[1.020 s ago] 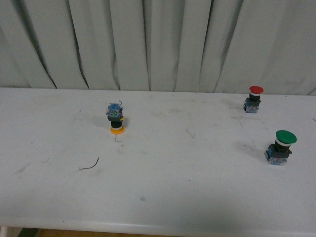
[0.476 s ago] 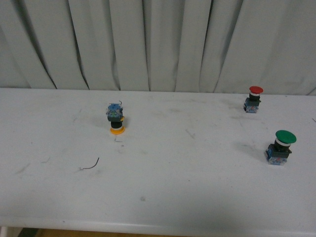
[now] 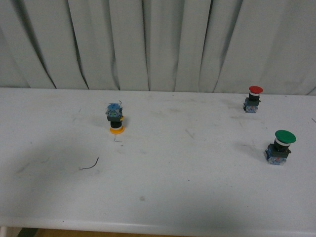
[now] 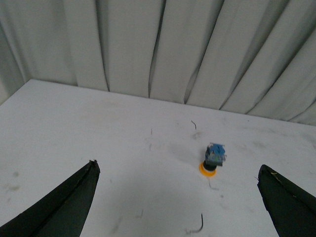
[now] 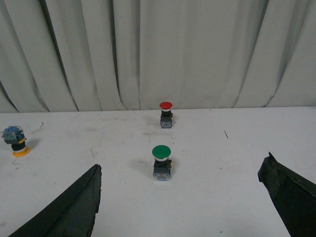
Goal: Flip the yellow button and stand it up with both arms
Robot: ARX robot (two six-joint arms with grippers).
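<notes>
Nothing moved: one yellow button (image 3: pixel 116 120) cap-down, left; one red button (image 3: pixel 254 98), one green button (image 3: pixel 281 147), right. Left claw (image 4: pixel 177 165), right claw (image 5: pixel 183 161) spread wide over counter (image 3: pixel 173 177).

No lettering, labels, brands or numbers can be read anywhere here; any markings on the buttons are too small to make out.

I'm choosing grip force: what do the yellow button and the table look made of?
The yellow button: likely hard moulded plastic; the orange-yellow cap looks smooth and evenly coloured, neck black, contact block blue; any metal terminals are too small to tell. The table: probably white laminate or painted board, matte, with scuffs and grey marks.
</notes>
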